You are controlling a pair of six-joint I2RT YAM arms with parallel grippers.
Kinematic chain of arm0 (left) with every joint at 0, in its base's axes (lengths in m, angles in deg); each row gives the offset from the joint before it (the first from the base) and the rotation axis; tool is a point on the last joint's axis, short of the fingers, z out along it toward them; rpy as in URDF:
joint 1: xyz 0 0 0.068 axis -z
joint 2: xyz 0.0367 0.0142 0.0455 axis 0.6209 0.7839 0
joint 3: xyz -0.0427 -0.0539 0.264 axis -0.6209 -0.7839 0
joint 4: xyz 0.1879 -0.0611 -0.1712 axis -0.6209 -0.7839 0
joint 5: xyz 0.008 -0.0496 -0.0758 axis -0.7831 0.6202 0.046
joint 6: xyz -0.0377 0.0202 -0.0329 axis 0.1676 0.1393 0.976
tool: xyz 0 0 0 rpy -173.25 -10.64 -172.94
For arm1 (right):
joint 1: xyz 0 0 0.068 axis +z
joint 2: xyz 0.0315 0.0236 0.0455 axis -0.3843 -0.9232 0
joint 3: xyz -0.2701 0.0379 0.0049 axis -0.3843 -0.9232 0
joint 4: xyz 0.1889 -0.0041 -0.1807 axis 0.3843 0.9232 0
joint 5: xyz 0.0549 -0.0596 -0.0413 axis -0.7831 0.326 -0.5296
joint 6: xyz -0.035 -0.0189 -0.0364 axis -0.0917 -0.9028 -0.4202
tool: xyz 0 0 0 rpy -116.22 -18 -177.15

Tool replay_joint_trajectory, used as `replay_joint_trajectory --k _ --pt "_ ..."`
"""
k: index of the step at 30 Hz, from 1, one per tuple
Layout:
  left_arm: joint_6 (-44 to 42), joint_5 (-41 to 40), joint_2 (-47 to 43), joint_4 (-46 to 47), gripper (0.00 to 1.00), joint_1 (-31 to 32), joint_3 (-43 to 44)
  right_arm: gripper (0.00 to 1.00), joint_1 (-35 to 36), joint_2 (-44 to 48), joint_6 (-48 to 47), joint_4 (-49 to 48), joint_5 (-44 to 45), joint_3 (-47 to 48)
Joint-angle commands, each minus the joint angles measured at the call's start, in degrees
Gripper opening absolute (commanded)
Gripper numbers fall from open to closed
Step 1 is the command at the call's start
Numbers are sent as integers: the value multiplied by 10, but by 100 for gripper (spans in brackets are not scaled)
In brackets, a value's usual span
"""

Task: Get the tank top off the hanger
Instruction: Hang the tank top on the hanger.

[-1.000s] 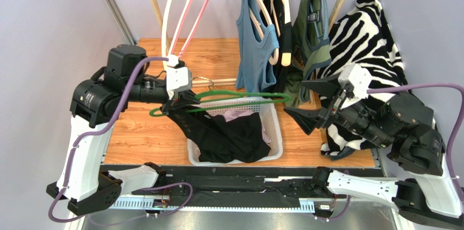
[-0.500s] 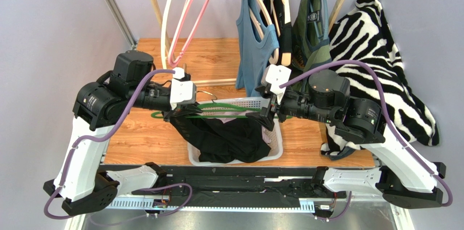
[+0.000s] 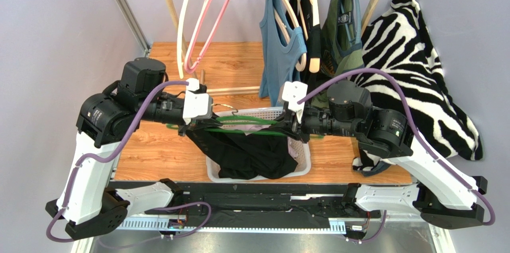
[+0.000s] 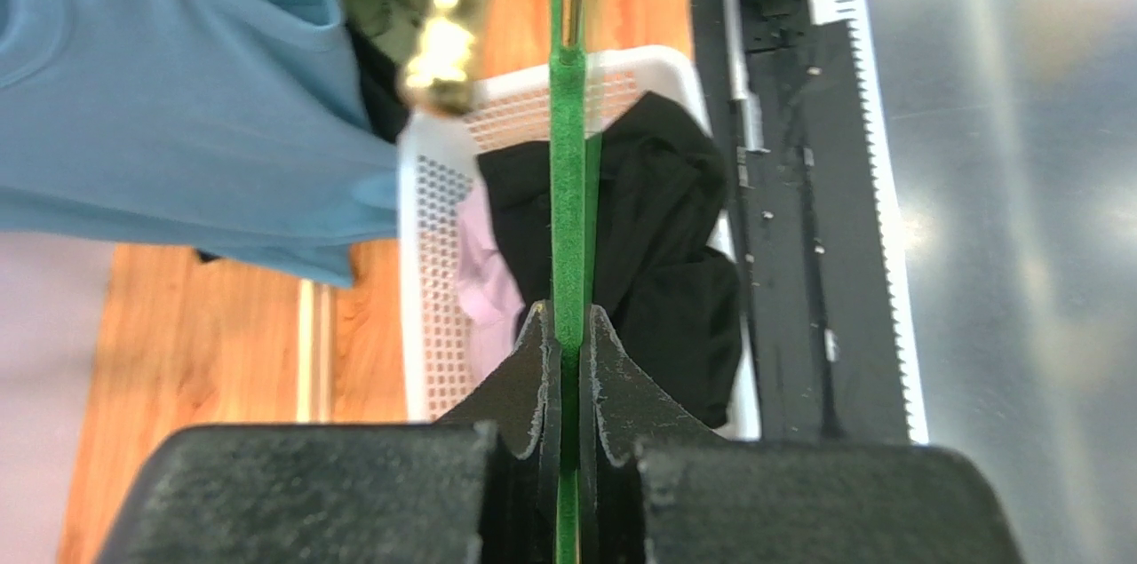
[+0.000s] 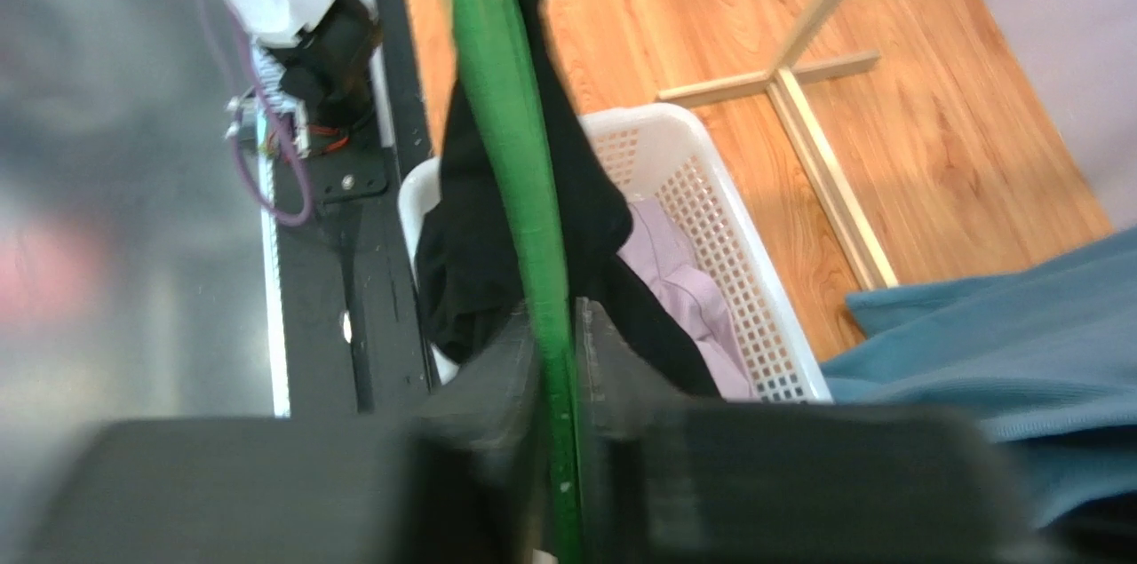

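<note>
Left jaws, right jaws both clamp green hanger [image 3: 245, 120]; black tank top [image 3: 245, 151] droops into white basket [image 4: 434, 231].

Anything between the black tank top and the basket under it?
A light lavender garment. The black tank top hangs from the green hanger straight into the white basket, its lower part already inside. The left hand and right hand grip the hanger on either side.

Both of your arms rise from their bases and bend inward, forearms roughly level, wrists facing each other. Your left pincer [image 3: 193, 124] points right, jaws pinched nearly together. Your right pincer [image 3: 282, 127] points left, jaws likewise drawn narrow. The two pincers stand apart.
</note>
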Motion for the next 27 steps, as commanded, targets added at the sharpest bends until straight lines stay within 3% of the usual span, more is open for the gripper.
replay_joint_trajectory --k 1,2,4,5,7,8,14,20,27 --pt "22 8 -18 5 11 4 2 0 0 13 33 -26 6 6" --pt "46 -3 -27 23 31 4 -4 0 -1 17 36 -28 12 5" --pt "79 -61 -34 85 59 4 -15 0 -1 35 52 -40 30 4" --pt "112 -120 -39 104 68 3 -15 0 -1 42 57 -42 38 4" --pt "127 -168 -45 140 75 3 -14 0 0 57 63 -44 60 4" --pt "132 -190 -52 147 92 2 -14 0 -1 61 70 -43 69 4" --pt "153 -279 -91 176 94 -18 -36 0 -1 93 87 -31 132 4" --pt "187 -249 -106 219 93 -26 -158 0 -1 108 104 -44 131 4" --pt "242 -234 -79 271 91 -26 -146 0 -1 109 119 -43 121 0"
